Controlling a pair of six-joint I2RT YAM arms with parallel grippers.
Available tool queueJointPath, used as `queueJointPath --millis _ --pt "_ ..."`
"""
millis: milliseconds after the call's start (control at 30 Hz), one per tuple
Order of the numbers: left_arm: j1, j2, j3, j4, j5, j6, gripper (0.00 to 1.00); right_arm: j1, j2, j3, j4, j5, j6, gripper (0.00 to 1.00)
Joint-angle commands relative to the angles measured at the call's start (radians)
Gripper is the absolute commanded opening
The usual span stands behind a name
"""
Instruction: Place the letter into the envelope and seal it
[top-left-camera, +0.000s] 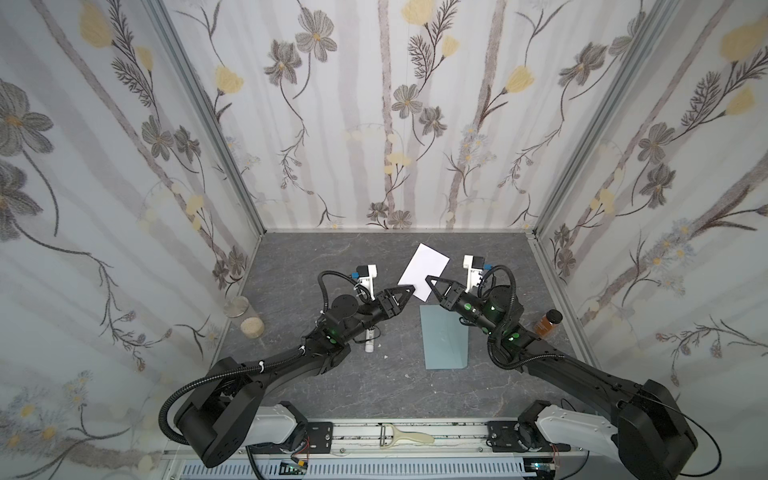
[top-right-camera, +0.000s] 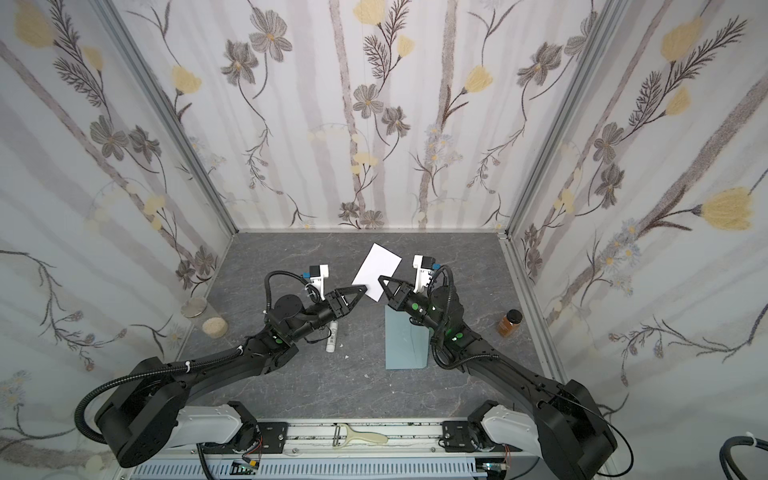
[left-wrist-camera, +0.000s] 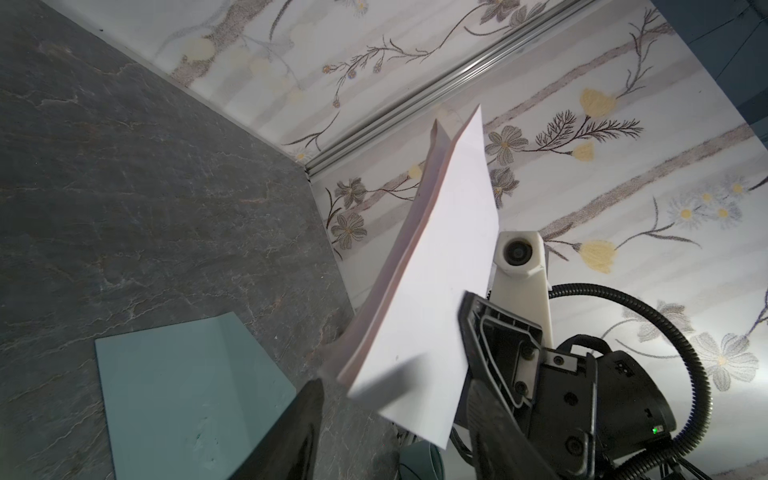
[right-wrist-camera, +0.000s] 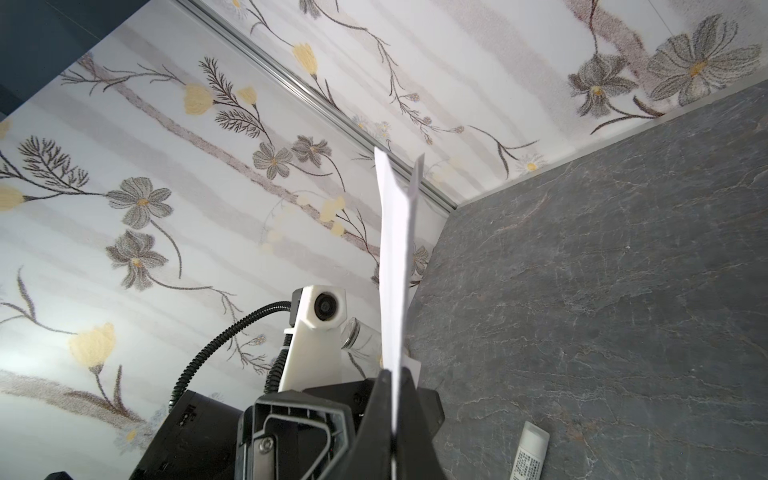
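**A:** In both top views, where was the letter?

**B:** Held up just past the envelope's far end. The right pincer pinched one edge, and the left pincer touched a corner.

**A:** And the left wrist view?

**B:** The letter was tilted beside the envelope, off the tabletop. I couldn't tell the left pincer's spread.

**A:** Right wrist?

**B:** The right pincer was pressed together on the letter.

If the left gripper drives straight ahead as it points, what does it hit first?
The left gripper would most likely meet the near corner of the letter, which the right gripper holds in the air; depth from above is uncertain.
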Motion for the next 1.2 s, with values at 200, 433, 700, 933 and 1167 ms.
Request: queueJointPath --millis 200,433,700,933,1167 --pt "-0.017 0.075 0.053 0.127 -0.001 -0.032 0.45 0.01 0.019 0.003 0.084 0.003 0.036 0.0" --pt "-0.017 0.095 0.055 0.15 -0.002 -0.041 0.21 0.011 0.014 -0.003 0.093 0.004 0.038 0.0" --pt "-0.009 0.092 0.043 0.149 0.017 -0.022 0.0 0.005 -0.01 -0.022 0.09 -0.001 0.011 0.45" --pt "0.034 0.078 0.091 -0.086 0.118 0.066 0.0 -0.122 -0.142 -0.06 -0.041 -0.062 -0.088 0.7" --pt "0.083 0.084 0.174 -0.299 0.345 0.153 0.0 -0.307 -0.197 -0.059 -0.167 -0.248 -0.21 0.77"
